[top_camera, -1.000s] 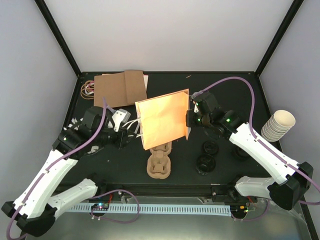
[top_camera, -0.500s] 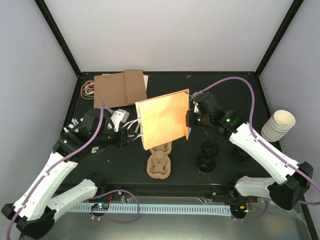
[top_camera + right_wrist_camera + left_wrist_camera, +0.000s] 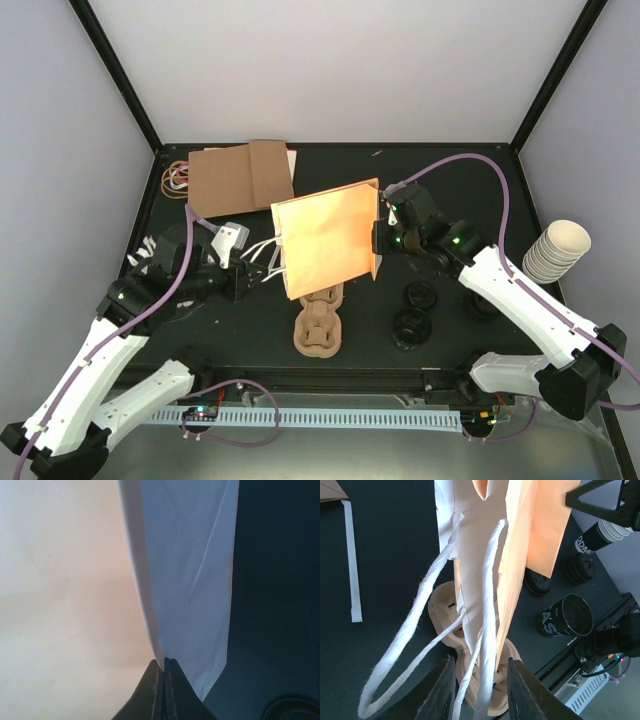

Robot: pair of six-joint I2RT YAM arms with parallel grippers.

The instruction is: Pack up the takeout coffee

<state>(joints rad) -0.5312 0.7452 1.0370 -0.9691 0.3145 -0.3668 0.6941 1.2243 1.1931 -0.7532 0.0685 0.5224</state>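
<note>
An orange paper bag (image 3: pixel 325 240) hangs tilted over the table's middle, and my right gripper (image 3: pixel 378 240) is shut on its right edge. In the right wrist view the fingertips (image 3: pixel 161 672) pinch the bag's paper (image 3: pixel 65 605). My left gripper (image 3: pixel 262 272) is at the bag's left side, open, with the white cord handles (image 3: pixel 490 580) running between its fingers (image 3: pixel 442 690). A brown pulp tray (image 3: pixel 320 325) lies under the bag. Three takeout coffee cups with black lids (image 3: pixel 420 296), (image 3: pixel 410 325), (image 3: pixel 480 305) stand to the right of the tray.
Flat brown paper bags (image 3: pixel 240 178) lie at the back left, with rubber bands (image 3: pixel 177 178) beside them. A stack of cream lidless cups (image 3: pixel 555 250) sits off the table's right edge. A white paper strip (image 3: pixel 351 560) lies on the dark table.
My left arm has shifted a little and its gripper has closed slightly around the bag's handles. The bag and the right arm have not moved.
</note>
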